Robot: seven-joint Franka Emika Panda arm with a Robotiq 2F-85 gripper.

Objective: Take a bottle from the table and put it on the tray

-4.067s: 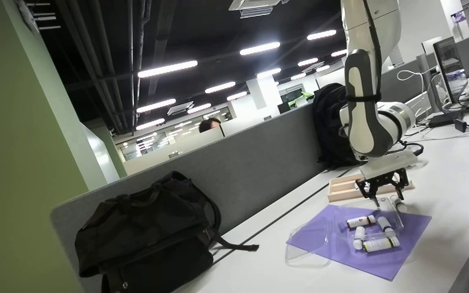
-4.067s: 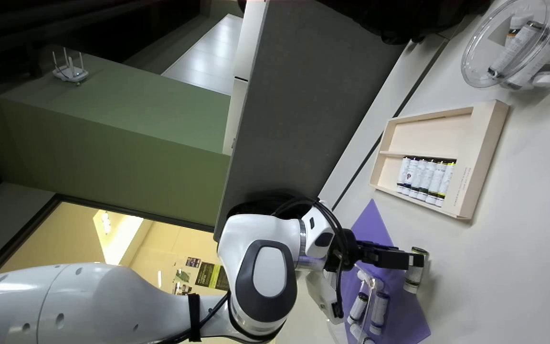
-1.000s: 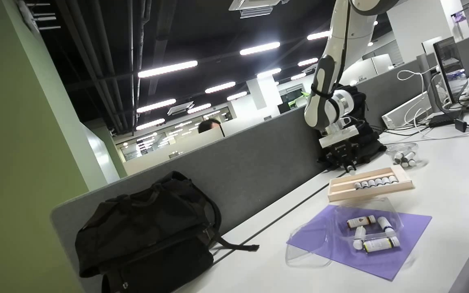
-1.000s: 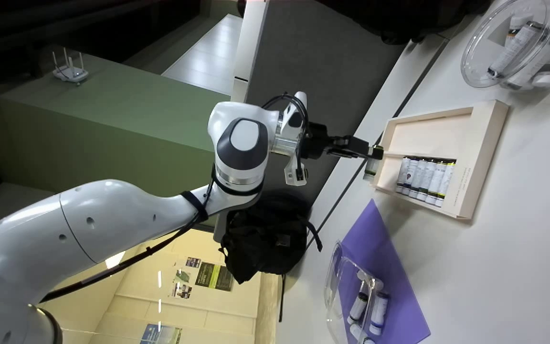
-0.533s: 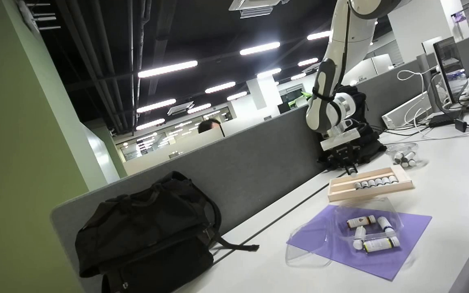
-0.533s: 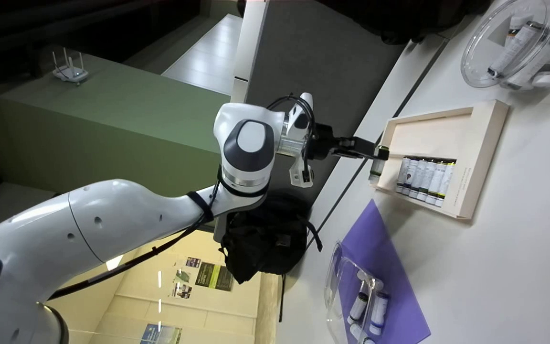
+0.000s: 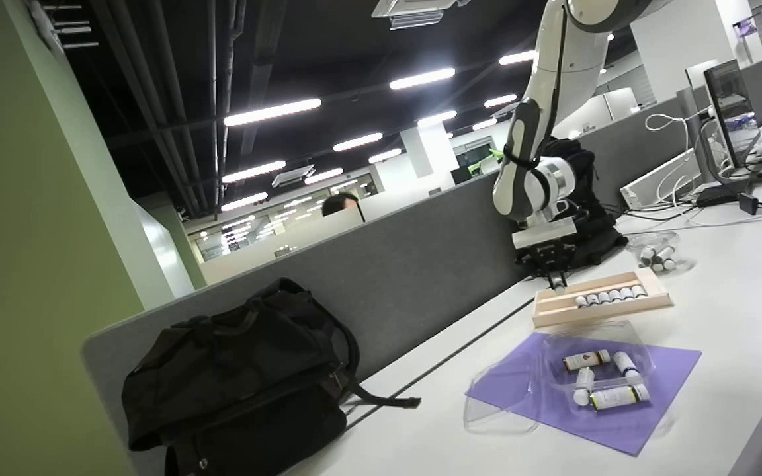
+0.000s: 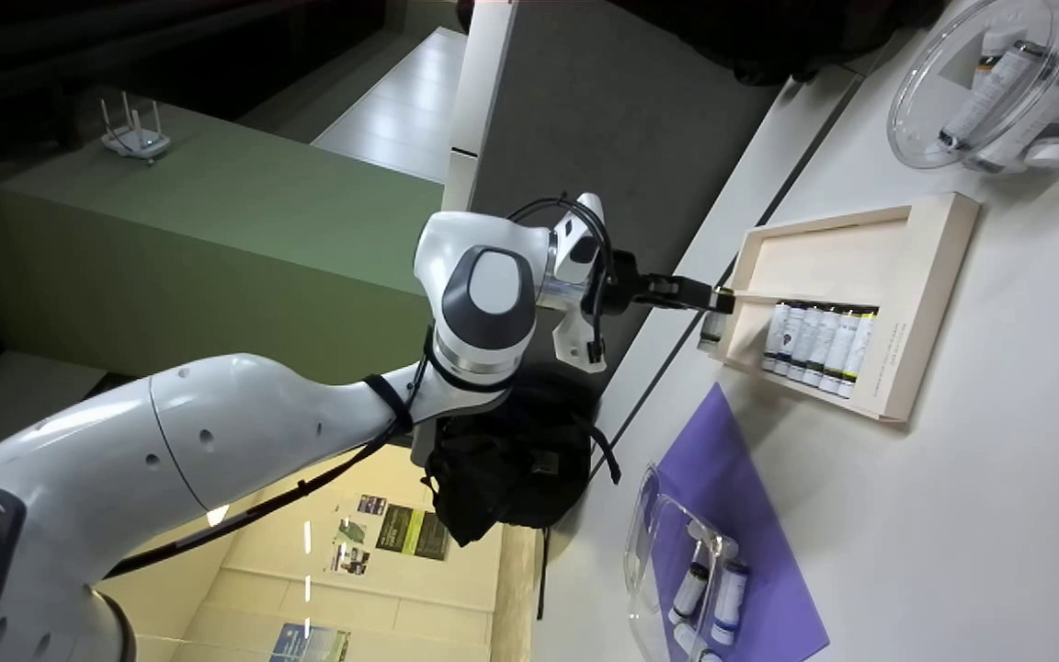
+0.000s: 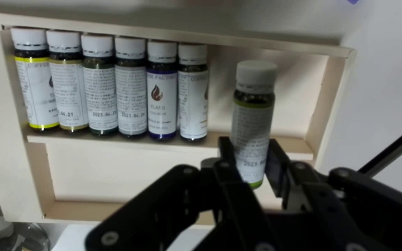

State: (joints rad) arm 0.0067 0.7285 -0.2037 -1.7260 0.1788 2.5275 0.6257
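In an exterior view, the black two-fingered gripper hangs at one end of the shallow pale wooden tray on the long white smooth-topped table. In an exterior view, the green-banded, white-capped bottle shows at that same end. In the wrist view, the gripper pinches the bottle near its base, over the tray, beside a row of six white-labelled bottles.

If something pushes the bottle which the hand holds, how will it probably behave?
The bottle may pivot, because the hand grips it near its base. Laid loose, its round body would probably roll. It seems rigid: its sides look straight.
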